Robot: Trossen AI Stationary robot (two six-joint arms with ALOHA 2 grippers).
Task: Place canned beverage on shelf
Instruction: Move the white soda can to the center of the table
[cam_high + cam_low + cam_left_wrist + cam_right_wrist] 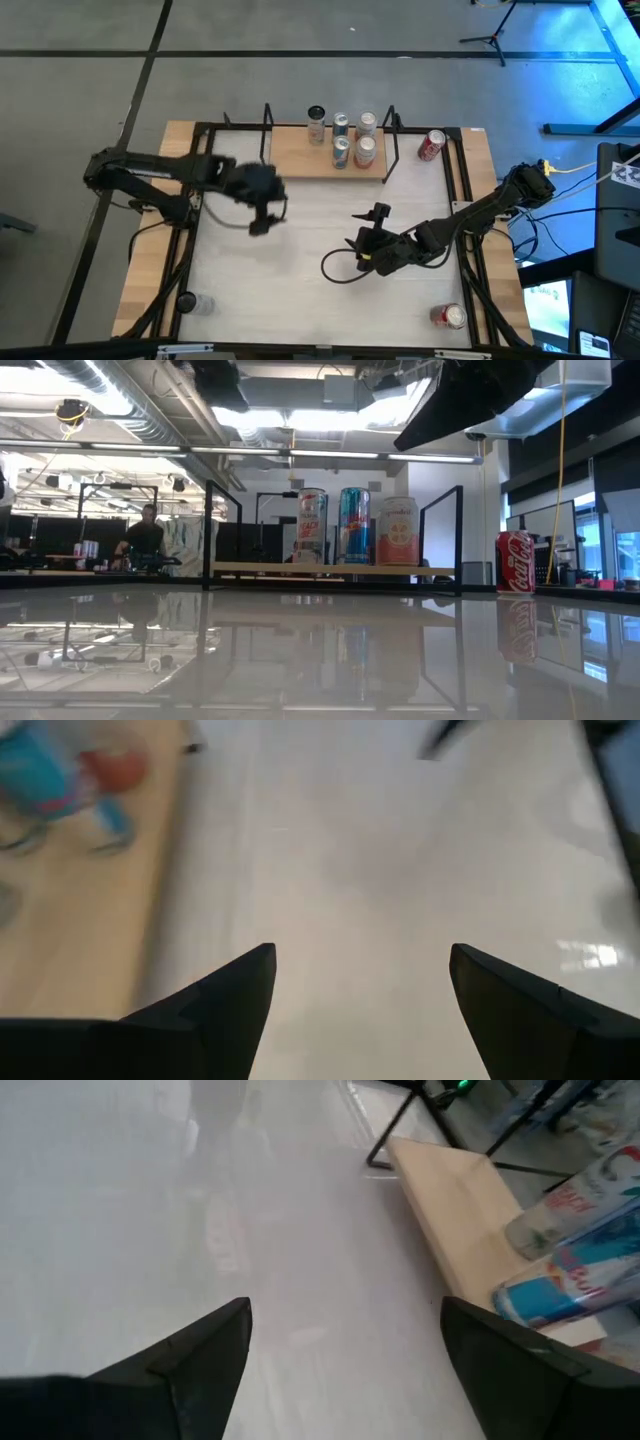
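The shelf [300, 160], a light-wood board with black rod uprights, stands at the table's far middle. Several cans [342, 150] stand upright on it. A red can [431, 145] stands on the table just right of the shelf and also shows in the low view [515, 562]. My left gripper [260, 222] hangs open and empty over the table, near the shelf's left end. My right gripper [377, 218] is open and empty over the table's middle, nearer than the shelf. The left wrist view [362, 955] and right wrist view [345, 1308] show bare tabletop between the fingers.
A second red can [450, 316] stands at the near right by the wooden edge. A small clear object [190, 302] sits at the near left. A black frame [465, 190] runs along the table's sides. A person [145, 540] sits far behind the table.
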